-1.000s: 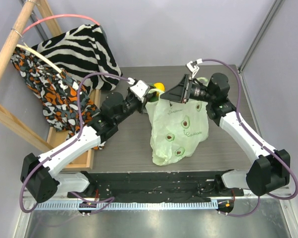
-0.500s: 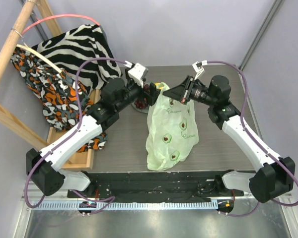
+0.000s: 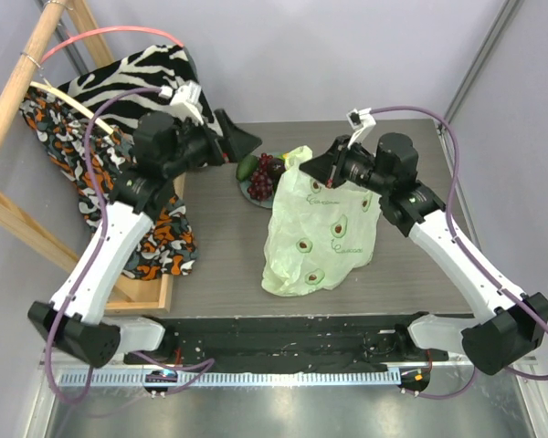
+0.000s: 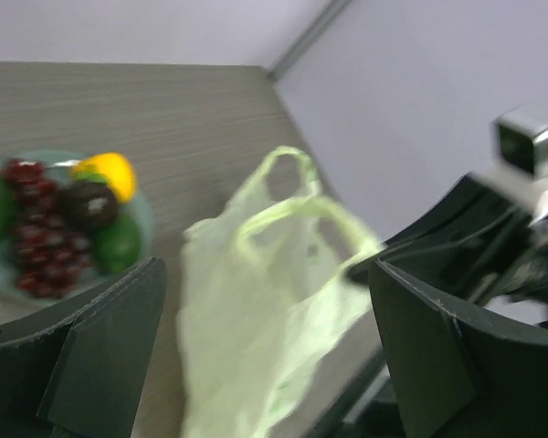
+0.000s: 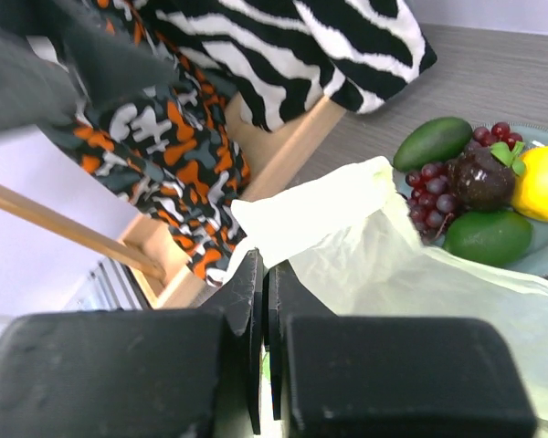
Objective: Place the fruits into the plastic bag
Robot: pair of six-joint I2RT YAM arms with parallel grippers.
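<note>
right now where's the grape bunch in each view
Top external: grapes in the upper centre, just left of the bag's top.
Left wrist: grapes at the far left, below and left of the lemon.
Right wrist: grapes at the upper right, just below the avocado.
Shared landmark: the pale green bag, next to the fruit in all three views.

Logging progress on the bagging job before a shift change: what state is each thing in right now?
left tool: open, empty
right tool: shut on the top edge of the plastic bag
plastic bag: held up, lower end on the table
avocado: on the plate
grape bunch: on the plate
lemon: on the plate
lime: on the plate
dark round fruit: on the plate
plate: on the table, five fruits on it
</note>
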